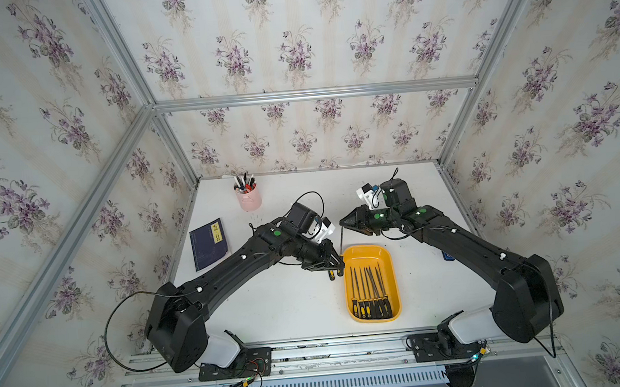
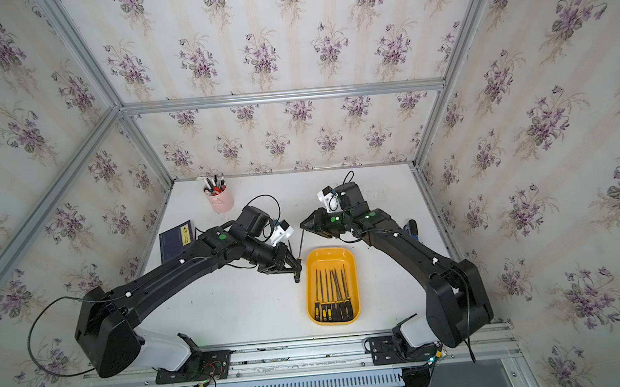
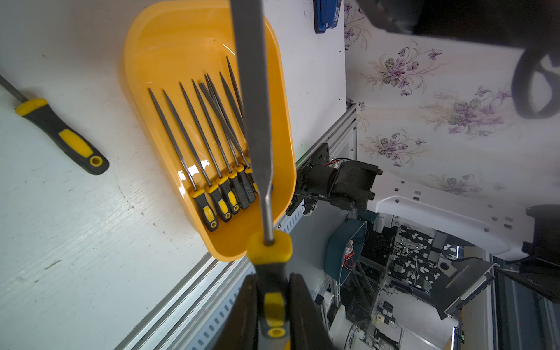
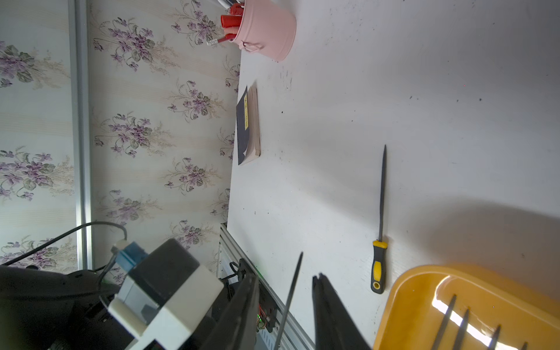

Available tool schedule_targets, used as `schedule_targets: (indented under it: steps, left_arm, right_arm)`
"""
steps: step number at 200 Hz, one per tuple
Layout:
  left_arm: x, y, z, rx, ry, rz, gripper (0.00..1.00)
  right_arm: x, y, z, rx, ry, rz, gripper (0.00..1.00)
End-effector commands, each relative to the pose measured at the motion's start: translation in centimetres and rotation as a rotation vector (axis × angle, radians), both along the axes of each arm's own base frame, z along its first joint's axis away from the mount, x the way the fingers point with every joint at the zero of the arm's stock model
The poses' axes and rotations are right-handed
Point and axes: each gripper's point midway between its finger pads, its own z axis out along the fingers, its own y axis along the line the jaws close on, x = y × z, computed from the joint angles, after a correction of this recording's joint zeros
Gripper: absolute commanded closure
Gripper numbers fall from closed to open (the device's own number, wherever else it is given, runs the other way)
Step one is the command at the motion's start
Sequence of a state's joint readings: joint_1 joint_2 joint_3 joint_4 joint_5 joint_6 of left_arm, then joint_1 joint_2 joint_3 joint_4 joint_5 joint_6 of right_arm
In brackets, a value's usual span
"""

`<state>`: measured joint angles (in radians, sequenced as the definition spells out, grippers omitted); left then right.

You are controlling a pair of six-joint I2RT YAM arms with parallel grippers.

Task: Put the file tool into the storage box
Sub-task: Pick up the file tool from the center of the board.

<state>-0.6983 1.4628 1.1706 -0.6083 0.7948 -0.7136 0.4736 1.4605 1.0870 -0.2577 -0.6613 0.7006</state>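
left end effector (image 3: 272,285) clenched, right end effector (image 4: 286,278) parted

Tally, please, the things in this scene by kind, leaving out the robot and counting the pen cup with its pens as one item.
Files: 10 (8 boxed files in the storage box, 1 held file, 1 loose file on the table)
Storage box: 1
Pen cup: 1
Book: 1
Blue object: 1
Total: 14

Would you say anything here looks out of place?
One black-and-yellow-handled steel file lies on the white table beside the shallow orange-yellow plastic tray, not inside; within it, one slim file lies crossed over its neighbours.
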Motion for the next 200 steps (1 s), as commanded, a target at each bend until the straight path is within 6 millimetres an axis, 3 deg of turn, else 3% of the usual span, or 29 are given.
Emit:
schedule_targets:
  steps: [1, 32, 88, 108, 124, 142, 163, 178, 200]
  left_arm:
    - [0.0, -0.2, 0.1, -0.012, -0.014, -0.013, 0.94]
    - [0.1, -0.1, -0.1, -0.004, -0.015, -0.007, 0.94]
    - [0.2, 0.0, -0.8, 0.02, -0.009, 0.0, 0.94]
    - [0.2, -0.1, -0.9, 0.019, -0.005, -0.005, 0.91]
    - [0.2, 0.2, -1.2, 0.041, -0.001, 0.002, 0.8]
    - [0.4, 0.6, -1.4, 0.066, 0.001, 0.017, 0.5]
    - [0.4, 1.5, -2.0, 0.112, 0.021, 0.037, 0.26]
    - [0.5, 2.0, -2.4, 0.133, 0.018, 0.052, 0.17]
    - [0.7, 2.8, -2.5, 0.154, 0.013, 0.071, 0.14]
  right_arm:
    - [0.3, 0.2, -0.4, -0.029, -0.006, 0.001, 0.65]
    - [0.7, 0.7, -0.9, -0.058, 0.003, 0.013, 0.7]
    - [0.2, 0.6, -2.6, -0.126, 0.038, 0.03, 1.0]
    - [0.1, 0.2, -3.2, -0.154, 0.049, 0.019, 1.0]
    - [0.1, -0.3, -3.3, -0.185, 0.045, 0.01, 1.0]
    - [-0.3, -1.2, -3.7, -0.244, 0.052, 0.015, 1.0]
    - [-0.6, -2.7, -4.7, -0.338, 0.055, 0.027, 1.0]
    - [-0.8, -4.2, -5.7, -0.401, 0.069, 0.02, 1.0]
    - [-1.2, -6.3, -7.0, -0.486, 0.084, 0.004, 1.0]
